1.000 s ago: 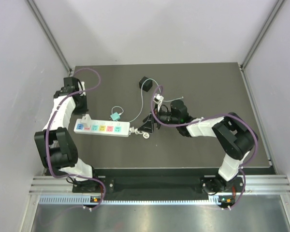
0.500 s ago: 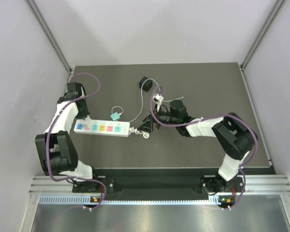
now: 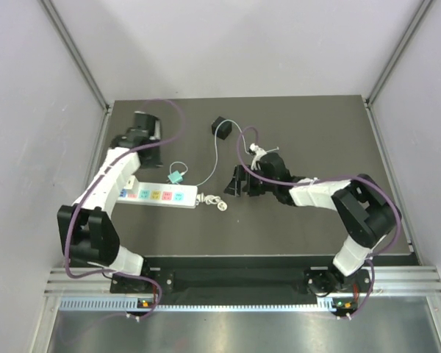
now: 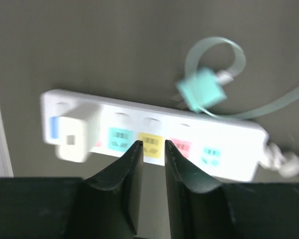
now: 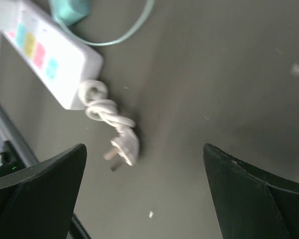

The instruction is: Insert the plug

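The plug (image 3: 221,126), a small black cube, lies at the back of the dark table, and its thin pale wire (image 3: 214,156) trails toward the front. Neither wrist view shows it. The long white power strip (image 3: 162,196) (image 4: 154,144) with coloured sockets lies front left. My left gripper (image 3: 148,158) (image 4: 153,145) hovers just behind the strip, slightly open with nothing between its fingers, well left of the plug. My right gripper (image 3: 239,184) (image 5: 143,146) stands wide open and empty, in front of the plug and just right of the strip's coiled cord.
A teal connector (image 3: 175,177) (image 4: 202,89) with a looped teal cable lies just behind the strip. The strip's short coiled white cord and its plug (image 3: 214,201) (image 5: 122,144) lie at its right end. A white block (image 4: 77,132) sits on the strip's left end.
My left arm has swung from the table's far left edge rightward, and its gripper now hangs just behind the strip. My right gripper has drawn back a little to the right, away from the coiled cord.
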